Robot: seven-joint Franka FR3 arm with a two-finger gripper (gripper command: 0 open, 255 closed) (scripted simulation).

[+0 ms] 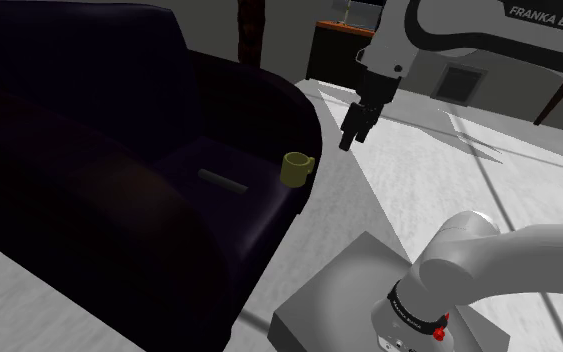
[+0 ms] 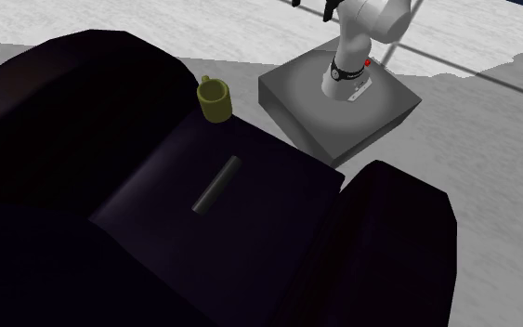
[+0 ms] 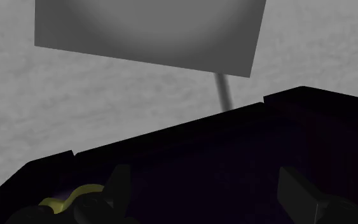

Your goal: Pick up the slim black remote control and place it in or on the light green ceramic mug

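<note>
A slim dark remote (image 1: pixel 224 182) lies flat in the middle of the armchair seat (image 1: pixel 184 165); the second exterior view has the remote (image 2: pixel 217 184) lying lengthwise toward the seat's front. An olive-green mug (image 1: pixel 295 167) stands upright at the seat's front corner, handle toward the floor, and shows as well in the second exterior view (image 2: pixel 215 99). My black gripper (image 1: pixel 350 138) hangs in the air over the pale floor, up and to the shoulder view's right of the mug, well apart from it. In the wrist view the gripper (image 3: pixel 206 200) is open, nothing between its fingers, with the mug's rim (image 3: pixel 75 194) beside one finger.
The dark armchair (image 2: pixel 83 111) has a tall back and thick arms flanking the seat. My grey stand (image 1: pixel 339 290) sits on the pale floor beside the chair's front, also seen from above (image 2: pixel 343 107). Dark furniture (image 1: pixel 334 50) stands far behind.
</note>
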